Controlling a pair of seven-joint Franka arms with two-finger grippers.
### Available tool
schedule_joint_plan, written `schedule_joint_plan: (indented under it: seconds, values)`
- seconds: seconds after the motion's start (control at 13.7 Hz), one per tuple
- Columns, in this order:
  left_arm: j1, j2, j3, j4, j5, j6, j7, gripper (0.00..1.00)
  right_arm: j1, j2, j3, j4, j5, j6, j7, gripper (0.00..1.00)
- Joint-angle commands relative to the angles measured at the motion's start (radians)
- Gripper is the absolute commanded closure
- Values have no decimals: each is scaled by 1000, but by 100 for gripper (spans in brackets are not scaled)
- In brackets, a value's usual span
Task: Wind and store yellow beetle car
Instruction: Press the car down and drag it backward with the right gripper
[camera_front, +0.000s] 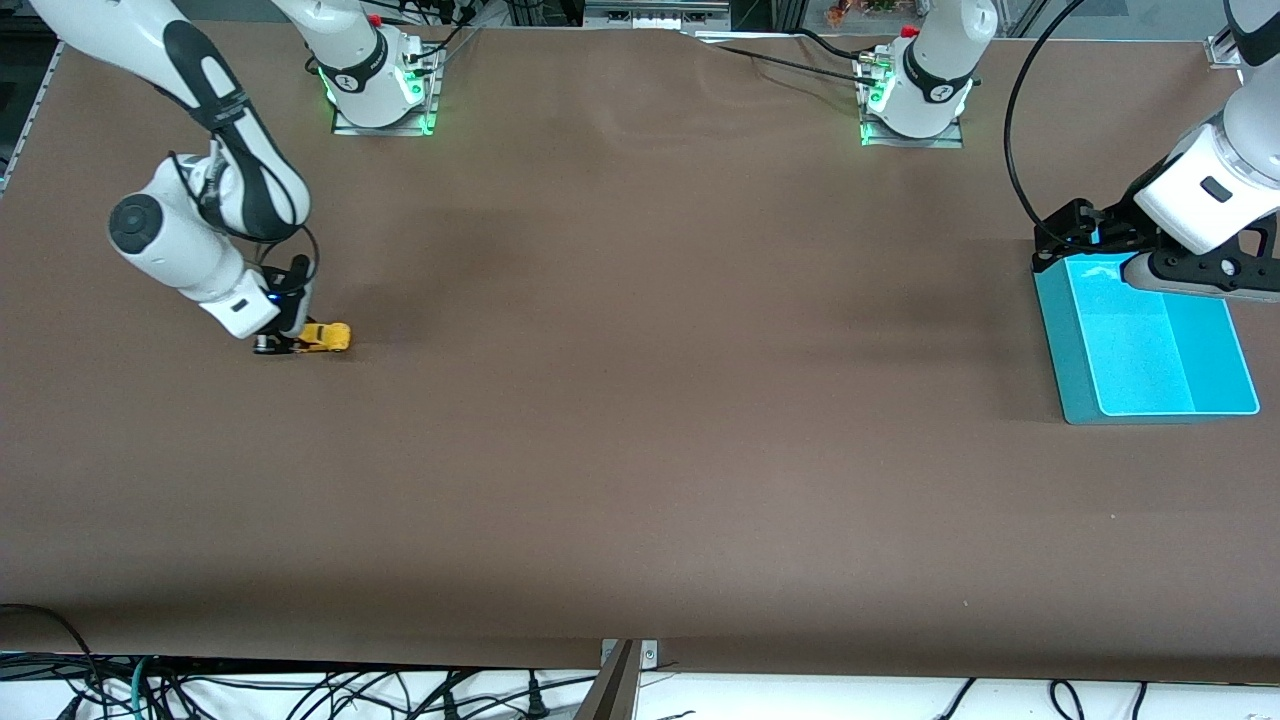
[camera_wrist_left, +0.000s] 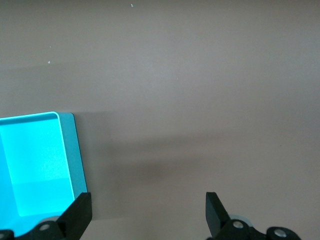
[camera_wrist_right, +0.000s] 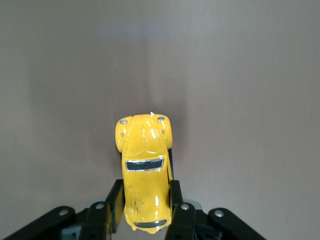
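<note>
Down at the right arm's end of the surface (camera_front: 640, 450), right end effector (camera_front: 290, 345) low and clamped on the yellow beetle car (camera_front: 327, 337). Fingers (camera_wrist_right: 116, 202) pressed against both sides of the car's rear half, nose poking out ahead of them. Car sitting on or just above the brown surface, hard to tell which from the front view. In the right wrist view, car (camera_wrist_right: 144, 172) seen from above: glossy yellow shell, dark window slot across the roof, small silvery studs at the front corners. No brand, no lettering readable on it.

Across the middle, only bare brown covering, a few pale specks.

Over at the left arm's end, teal tray (camera_front: 1145, 340) lying flat on the surface, bright turquoise floor inside a darker rim. Left end effector (camera_front: 1085, 235) hanging over the tray's edge farthest from the front camera, fingers (camera_wrist_left: 80, 212) spread wide apart, nothing between them. Left wrist view showing one corner of the tray (camera_wrist_left: 70, 150) beside one finger, brown surface under the other. Left arm waiting.

No writing legible on tray or on surface. Small round markings on the arm bases near the green lights, too small to read.
</note>
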Motion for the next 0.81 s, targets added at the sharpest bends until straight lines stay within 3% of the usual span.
schedule_joint_plan:
  seconds: [0.0, 0.15, 0.37, 0.44, 0.51, 0.66, 0.73]
  values:
    - [-1, -8, -2, 8, 22, -16, 0, 0, -27, 6, -43, -8, -5, 0, -76, 100]
    - [-1, -8, -2, 8, 22, -16, 0, 0, -30, 5, -61, -6, -3, 0, -90, 100]
    - [-1, -8, 0, 8, 22, -16, 0, 0, -30, -3, -61, -5, 6, -4, -79, 87]
    - [-1, -8, 0, 8, 22, -16, 0, 0, -30, -4, -60, -3, 8, -4, -76, 77]
    - [-1, -8, 0, 8, 22, -16, 0, 0, -30, -4, -57, 1, 9, -6, -72, 55]
    - [-1, -8, -2, 8, 22, -16, 0, 0, -28, -6, -43, 32, 11, -55, -56, 0]
    - [-1, -8, -2, 8, 22, -16, 0, 0, -28, -18, -26, 58, 11, -91, -38, 0]
